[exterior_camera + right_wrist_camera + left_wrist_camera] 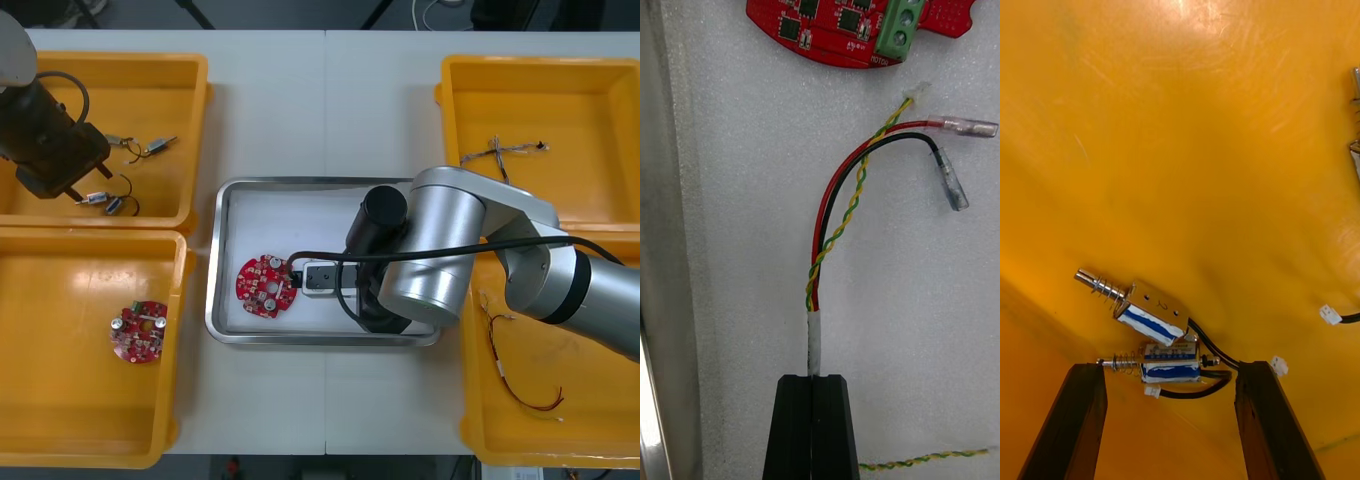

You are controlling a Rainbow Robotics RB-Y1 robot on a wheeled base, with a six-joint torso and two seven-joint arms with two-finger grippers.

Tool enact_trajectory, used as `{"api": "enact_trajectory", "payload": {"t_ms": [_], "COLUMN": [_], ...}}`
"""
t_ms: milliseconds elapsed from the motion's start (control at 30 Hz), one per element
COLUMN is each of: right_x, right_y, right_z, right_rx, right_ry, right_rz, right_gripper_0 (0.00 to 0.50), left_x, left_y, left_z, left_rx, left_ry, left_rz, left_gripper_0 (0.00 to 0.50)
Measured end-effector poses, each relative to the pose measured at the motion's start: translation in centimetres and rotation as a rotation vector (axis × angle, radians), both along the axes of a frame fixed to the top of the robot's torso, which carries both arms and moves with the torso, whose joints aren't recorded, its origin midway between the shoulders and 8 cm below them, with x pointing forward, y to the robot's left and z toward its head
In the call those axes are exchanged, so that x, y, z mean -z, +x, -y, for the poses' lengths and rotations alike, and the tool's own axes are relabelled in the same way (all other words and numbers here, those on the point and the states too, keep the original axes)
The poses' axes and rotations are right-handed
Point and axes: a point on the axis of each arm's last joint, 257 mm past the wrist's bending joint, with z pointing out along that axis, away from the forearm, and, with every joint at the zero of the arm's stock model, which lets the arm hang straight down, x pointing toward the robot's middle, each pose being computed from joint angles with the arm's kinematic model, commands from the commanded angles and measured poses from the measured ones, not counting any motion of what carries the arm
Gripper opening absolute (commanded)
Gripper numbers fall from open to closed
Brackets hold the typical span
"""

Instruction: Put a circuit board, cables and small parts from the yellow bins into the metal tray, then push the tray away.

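Clamping a cable (pixel 836 210) by its white-taped stem, the right pincer (pixel 814 379) hovers over the white-lined metal tray (pixel 215 262); at the table's (pixel 330 100) ten o'clock, the left pincer (pixel 1171 367) gapes astride spring-tipped small metal parts (pixel 1154 311).

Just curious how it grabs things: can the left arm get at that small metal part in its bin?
Probably yes. The left pincer stands open in the yellow bin, a finger either side of the small metal part, nothing gripped. A second part lies close beside it.
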Motion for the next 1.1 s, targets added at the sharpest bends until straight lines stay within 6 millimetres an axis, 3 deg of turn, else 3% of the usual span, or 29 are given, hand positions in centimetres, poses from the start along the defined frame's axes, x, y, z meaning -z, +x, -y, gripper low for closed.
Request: {"api": "enact_trajectory", "payload": {"t_ms": [33, 100, 133, 567, 867, 1100], "right_x": [0.1, 0.3, 0.4, 0.1, -3.7, -7.2], "right_y": [0.0, -0.1, -0.1, 0.2, 1.9, 1.4], "right_z": [0.1, 0.2, 0.2, 0.7, 2.4, 5.1], "right_rx": [0.002, 0.004, 0.006, 0.025, 0.132, 0.206], "right_ry": [-0.001, -0.001, -0.002, -0.010, 0.020, -0.011], "right_rz": [-0.003, -0.006, -0.005, 0.004, 0.003, -0.008], "right_gripper_0": [0.162, 0.480, 0.500, 0.500, 0.500, 0.500], "left_x": [0.2, 0.5, 0.7, 1.8, 2.4, 3.0], "left_y": [0.1, 0.1, 0.1, 0.4, 0.7, 0.9], "left_z": [0.0, -0.1, -0.2, -0.9, -1.6, -1.8], "left_rx": [0.000, -0.002, -0.002, -0.011, -0.029, -0.034], "left_ry": [0.003, 0.008, 0.010, 0.037, 0.042, 0.046], "left_rz": [0.000, -0.002, -0.002, -0.005, 0.006, 0.008], "left_gripper_0": [0.500, 0.500, 0.500, 0.500, 0.500, 0.500]}}
